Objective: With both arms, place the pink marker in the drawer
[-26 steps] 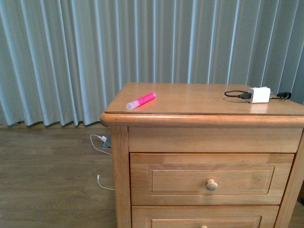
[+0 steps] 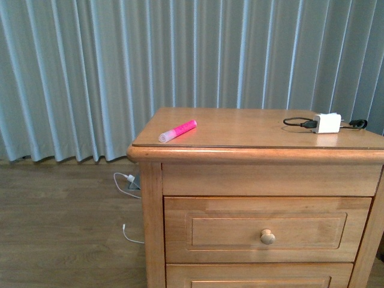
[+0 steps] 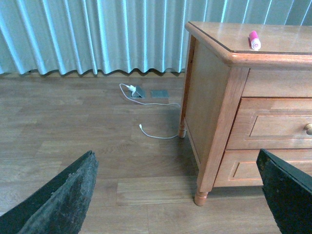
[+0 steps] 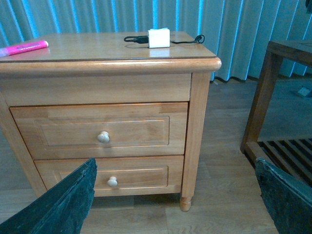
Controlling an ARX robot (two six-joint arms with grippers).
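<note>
The pink marker [image 2: 178,130] lies at an angle near the left front corner of the wooden nightstand top [image 2: 252,129], its pale cap toward the edge. It also shows in the left wrist view as the marker [image 3: 254,40] and in the right wrist view as the marker [image 4: 24,48]. The drawer [image 2: 267,228], uppermost, is shut, with its round knob [image 2: 267,237] in the middle; the right wrist view shows this drawer [image 4: 136,130] from the front. My left gripper [image 3: 175,153] hangs open low over the floor, left of the nightstand. My right gripper [image 4: 175,163] is open, facing the nightstand's front. Neither arm shows in the front view.
A white charger block [image 2: 327,123] with a black cable sits at the top's right rear. A second drawer [image 4: 141,175] lies below the first. A white cable [image 3: 151,131] trails on the wooden floor by the curtain. A dark wooden rack [image 4: 280,97] stands right of the nightstand.
In the front view the nightstand sits a few pixels lower than before. The marker and charger lie where they were.
</note>
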